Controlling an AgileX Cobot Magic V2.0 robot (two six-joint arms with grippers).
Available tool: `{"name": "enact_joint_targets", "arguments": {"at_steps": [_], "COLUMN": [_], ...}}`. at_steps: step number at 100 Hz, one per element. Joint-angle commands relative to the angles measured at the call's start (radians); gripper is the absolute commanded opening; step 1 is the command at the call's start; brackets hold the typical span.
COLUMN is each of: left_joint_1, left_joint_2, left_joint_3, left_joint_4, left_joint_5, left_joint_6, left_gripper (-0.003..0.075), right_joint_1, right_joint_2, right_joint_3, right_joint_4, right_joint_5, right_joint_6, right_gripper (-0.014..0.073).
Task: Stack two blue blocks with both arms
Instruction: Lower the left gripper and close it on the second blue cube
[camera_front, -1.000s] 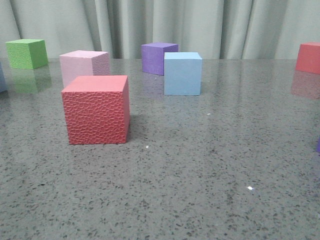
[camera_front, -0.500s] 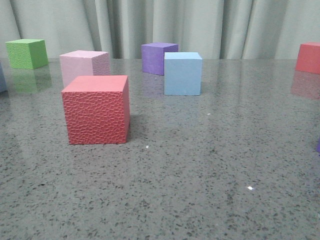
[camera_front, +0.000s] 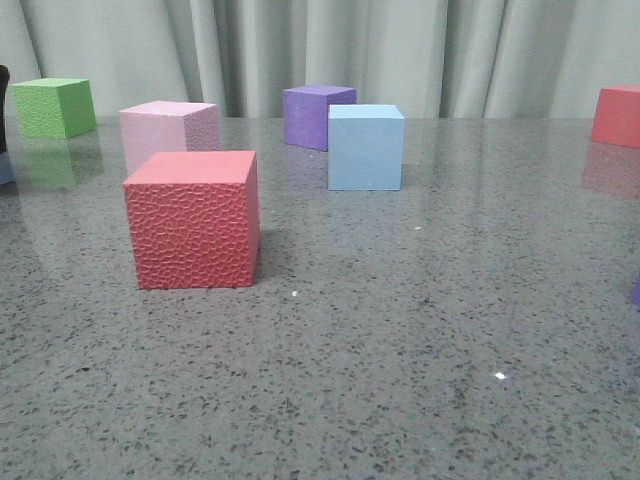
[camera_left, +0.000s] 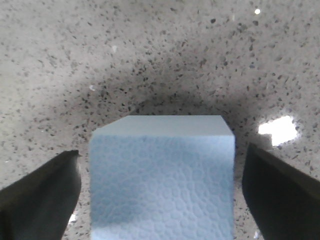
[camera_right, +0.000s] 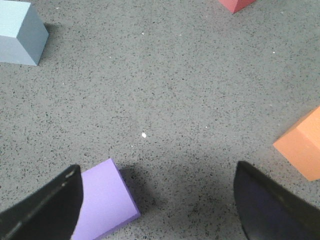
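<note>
Entering at far left: left hand (camera_front: 2, 95)

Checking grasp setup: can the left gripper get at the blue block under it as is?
Probably yes. The left gripper is open, its fingers flanking the blue block with gaps on both sides and nothing else between them.

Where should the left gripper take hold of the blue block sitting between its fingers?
On the two opposite side faces of the blue block, coming straight down from above. It sits square on the table, centred in the open left gripper, a finger off each flat face with a gap, so closing should clamp it evenly.
</note>
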Motion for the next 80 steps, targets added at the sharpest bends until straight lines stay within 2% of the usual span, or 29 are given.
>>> {"name": "enact_joint_targets", "arguments": {"at_steps": [1,38,50,69,80], "left_joint_1": [0.003,0.003,0.003,0.003,0.003], "left_joint_2": [-0.029,-0.026,-0.026,-0.026,-0.026], "left_joint_3": [-0.033,-0.033,-0.033,-0.033,-0.033], "left_joint_4": [-0.005,-0.007,-0.002,0.002,0.002], "left_joint_5": [-0.003,0.014,0.02,0.043,0.049], "left_joint_6": [-0.004,-0.004,-0.004,-0.004,-0.004], "left_gripper": [0.0618,0.0607,0.0516,0.0303,0.0232], "right_joint_1": [-0.002,-0.002,-0.002,-0.002,-0.002], "right_joint_2": [-0.006,-0.006,-0.006,-0.006,-0.006], "right_joint_3": [-0.023,-0.023,-0.023,-0.023,-0.023], "right_joint_4": [0.0,0.0,0.0,0.0,0.0], "right_joint_5": [-0.061,-0.062,-0.062,-0.062,-0.062], "right_joint_6": [-0.008,-0.008,-0.008,-0.008,-0.008], "right_gripper": [0.061,0.061,0.061,0.061,0.061]}}
